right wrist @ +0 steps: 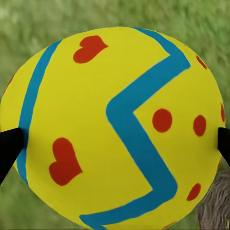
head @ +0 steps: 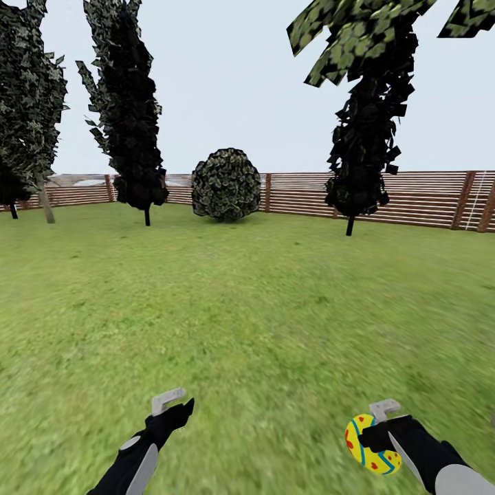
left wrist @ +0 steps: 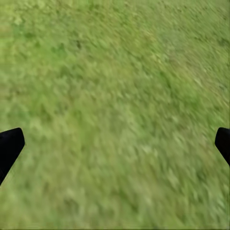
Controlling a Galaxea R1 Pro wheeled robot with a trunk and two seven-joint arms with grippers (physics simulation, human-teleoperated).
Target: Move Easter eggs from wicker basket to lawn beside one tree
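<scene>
While lawn [head: 247,309] blurs, right hand [head: 375,430] grips glossy egg [head: 368,447].

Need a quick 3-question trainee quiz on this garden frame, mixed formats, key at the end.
1. True or false: the right gripper holds a yellow Easter egg with red marks and a blue zigzag band.
2. What lies between the fingers of the left gripper? A) an egg B) nothing, with green grass lawn beyond C) a basket
3. Fill in: the round clipped bush stands before a slatted wooden ____.

Key: 1 true; 2 B; 3 fence.
</scene>
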